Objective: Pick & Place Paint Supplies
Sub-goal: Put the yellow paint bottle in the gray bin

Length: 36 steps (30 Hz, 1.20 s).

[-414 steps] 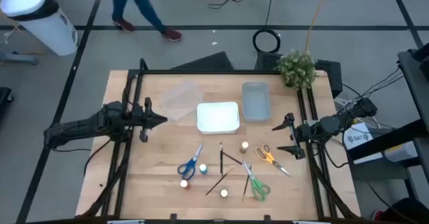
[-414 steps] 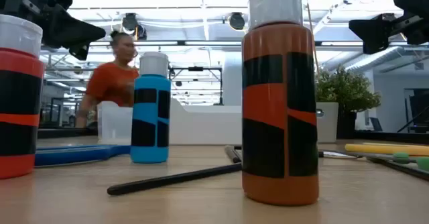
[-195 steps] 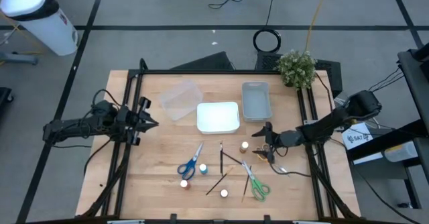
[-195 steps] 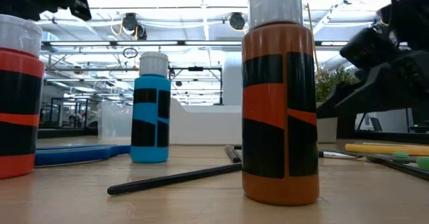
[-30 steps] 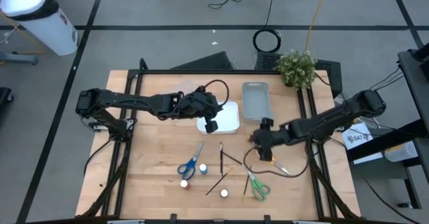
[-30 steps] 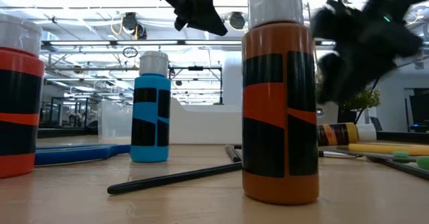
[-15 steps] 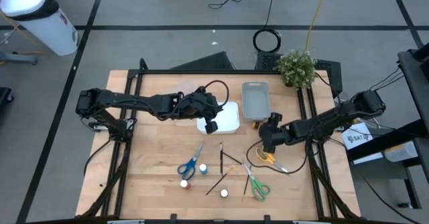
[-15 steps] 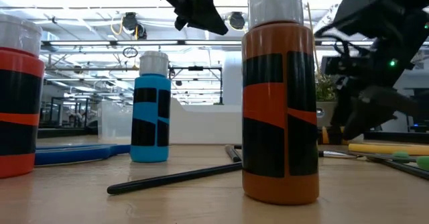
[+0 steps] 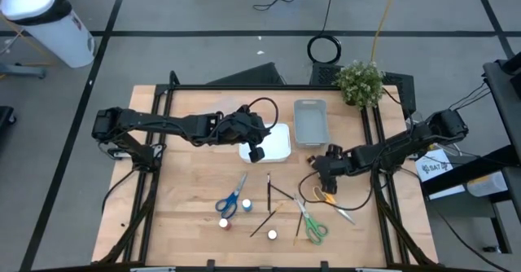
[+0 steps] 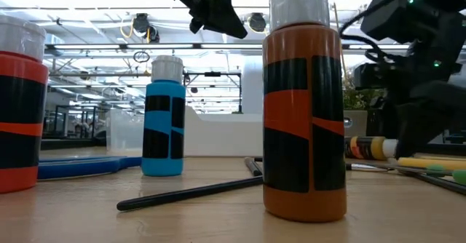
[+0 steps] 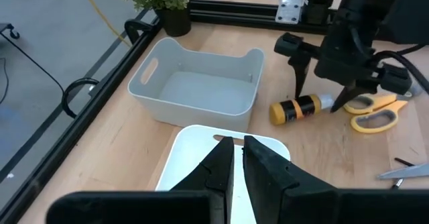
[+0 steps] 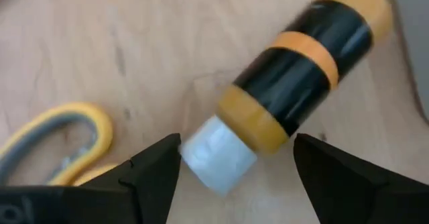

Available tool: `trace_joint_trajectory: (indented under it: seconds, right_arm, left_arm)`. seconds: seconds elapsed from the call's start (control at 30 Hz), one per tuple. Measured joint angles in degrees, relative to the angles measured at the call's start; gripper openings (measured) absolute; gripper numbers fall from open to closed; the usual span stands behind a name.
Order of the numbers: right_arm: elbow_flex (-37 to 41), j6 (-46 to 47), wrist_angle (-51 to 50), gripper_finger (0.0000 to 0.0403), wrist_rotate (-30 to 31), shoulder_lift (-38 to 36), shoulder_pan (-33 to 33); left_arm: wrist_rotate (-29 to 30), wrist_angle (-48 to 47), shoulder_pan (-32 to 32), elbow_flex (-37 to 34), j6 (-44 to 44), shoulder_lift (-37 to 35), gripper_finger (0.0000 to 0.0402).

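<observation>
Yellow paint pot (image 12: pixel 288 83) lies toppled, white cap toward the open right gripper (image 12: pixel 228 167).

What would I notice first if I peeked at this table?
Probably the yellow-and-black paint bottle with a white cap, lying on its side on the wooden table beside the yellow-handled scissors. The right gripper hangs open just over it. The left gripper hovers shut above the white plastic tray in the middle.

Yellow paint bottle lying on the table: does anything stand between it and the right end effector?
Nothing visible does. The yellow paint bottle lies on its side on bare wood, straight ahead of the open right end effector; the yellow-handled scissors sit off to one side.
</observation>
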<state>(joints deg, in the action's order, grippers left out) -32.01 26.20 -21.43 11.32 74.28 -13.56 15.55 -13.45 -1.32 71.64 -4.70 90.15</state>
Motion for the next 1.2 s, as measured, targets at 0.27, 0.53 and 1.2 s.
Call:
trace_joint_trajectory:
  seconds: [0.27,0.53,1.2]
  right_arm:
    - [0.65,6.31,0.58,0.0248,3.68,0.0,-0.04]
    - [3.13,7.51,1.78,0.015,3.55,-0.16,-0.04]
    - [-12.3,-16.36,2.91,0.0104,2.45,-3.52,-4.24]
  left_arm:
    - [0.0,0.0,0.0,0.0,-0.15,0.0,0.0047]
    - [-0.02,0.0,0.0,0.0,-0.12,0.0,0.0047]
    - [-12.6,9.72,6.01,-0.07,13.62,9.1,0.0243]
